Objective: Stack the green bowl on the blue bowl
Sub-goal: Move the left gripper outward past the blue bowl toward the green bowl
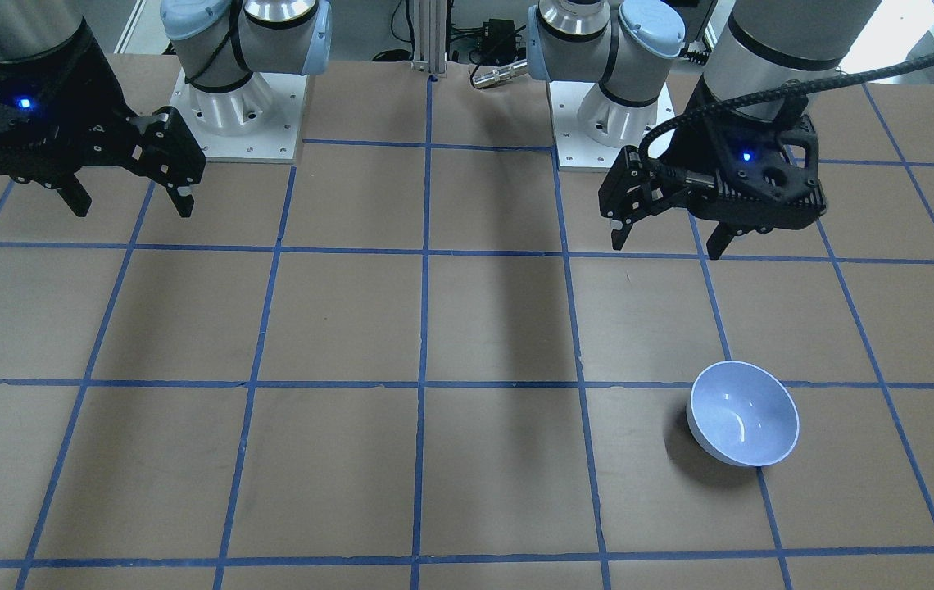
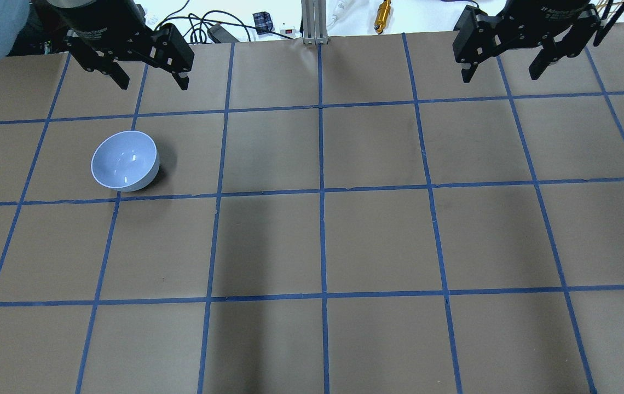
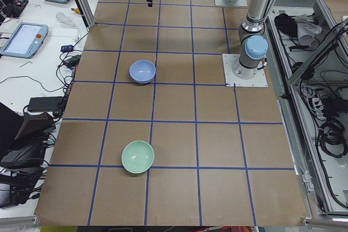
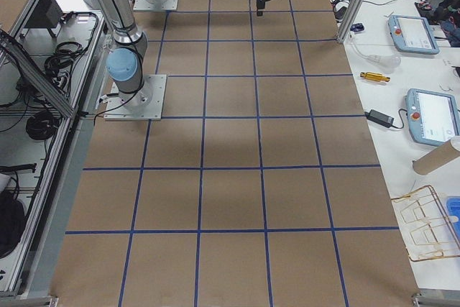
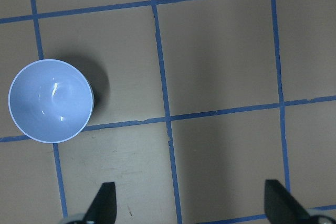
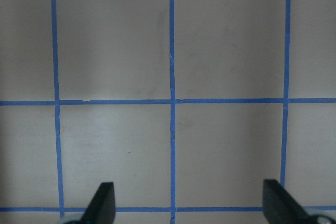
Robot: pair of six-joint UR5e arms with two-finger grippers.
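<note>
The blue bowl (image 1: 743, 424) stands upright and empty on the table's left half; it also shows in the overhead view (image 2: 125, 161), the exterior left view (image 3: 142, 71) and the left wrist view (image 5: 50, 100). The green bowl (image 3: 137, 157) stands upright near the table's left end, about two grid squares from the blue bowl. My left gripper (image 2: 153, 85) is open and empty, raised above the table beside the blue bowl, and also shows in the front view (image 1: 665, 246). My right gripper (image 2: 500, 77) is open and empty, raised over the right half, far from both bowls.
The table (image 2: 323, 241) is covered in brown paper with a blue tape grid. Both arm bases (image 1: 242, 106) (image 1: 610, 111) stand at the robot's edge. Cables and a metal post (image 2: 312, 22) lie past the far edge. Tablets (image 3: 24, 39) lie on a side bench.
</note>
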